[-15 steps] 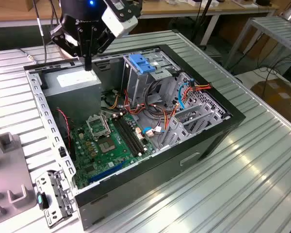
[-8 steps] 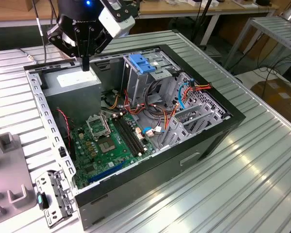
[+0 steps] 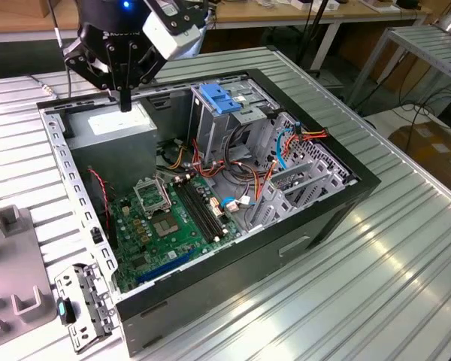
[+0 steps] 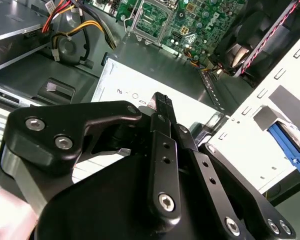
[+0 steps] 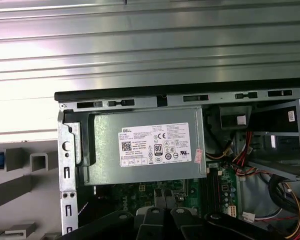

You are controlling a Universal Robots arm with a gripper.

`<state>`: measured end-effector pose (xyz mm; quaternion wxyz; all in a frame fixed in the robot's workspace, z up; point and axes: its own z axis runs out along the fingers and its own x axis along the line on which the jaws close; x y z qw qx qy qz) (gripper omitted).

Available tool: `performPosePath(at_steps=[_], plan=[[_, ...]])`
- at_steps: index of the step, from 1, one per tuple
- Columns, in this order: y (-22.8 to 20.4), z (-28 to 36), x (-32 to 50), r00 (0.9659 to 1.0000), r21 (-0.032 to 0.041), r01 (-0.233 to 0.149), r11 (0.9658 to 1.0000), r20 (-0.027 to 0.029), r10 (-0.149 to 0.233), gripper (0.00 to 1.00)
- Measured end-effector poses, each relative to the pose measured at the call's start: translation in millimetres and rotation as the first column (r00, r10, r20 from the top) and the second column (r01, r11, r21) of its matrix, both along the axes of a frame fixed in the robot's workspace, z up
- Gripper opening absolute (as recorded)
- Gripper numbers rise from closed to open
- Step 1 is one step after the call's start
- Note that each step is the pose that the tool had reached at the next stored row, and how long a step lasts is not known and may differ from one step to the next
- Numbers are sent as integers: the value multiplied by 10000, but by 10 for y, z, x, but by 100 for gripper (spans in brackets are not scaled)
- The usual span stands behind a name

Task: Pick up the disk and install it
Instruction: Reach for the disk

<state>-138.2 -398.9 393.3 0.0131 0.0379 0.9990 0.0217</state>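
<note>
Gripper (image 3: 125,101) above power supply (image 3: 114,125), disk (image 4: 290,148) outside case (image 3: 301,244)

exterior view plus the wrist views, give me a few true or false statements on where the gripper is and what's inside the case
1. The gripper hangs over the grey power-supply box. True.
2. The gripper is carrying something. False: its fingers are closed with nothing between them.
3. The computer case lies open with its green motherboard exposed. True.
4. The latch on top of the tall metal cage is red. False: it is light blue.
5. The gripper is down among the motherboard's slots. False: it is above the power-supply box, at the case's far corner in the exterior view.
</note>
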Motion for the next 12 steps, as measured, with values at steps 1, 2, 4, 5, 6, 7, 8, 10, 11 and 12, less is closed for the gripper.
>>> performPosePath(at_steps=[1,2,4,5,6,7,8,10,11,12], plan=[[0,0,-17,10000,0,-1,10000,0,1,11],[0,0,-26,10000,0,0,10000,0,0,11],[0,0,-54,10000,-1,-1,10000,-1,1,11],[0,0,-71,10000,-1,-1,10000,-1,1,11],[0,0,-92,10000,0,0,10000,0,0,11],[0,0,-115,10000,0,0,10000,0,0,11],[0,0,-129,10000,0,0,10000,0,0,11],[0,0,-151,10000,0,0,10000,0,0,11],[0,0,-161,10000,0,0,10000,0,0,11],[0,0,-180,10000,0,0,10000,0,0,11]])
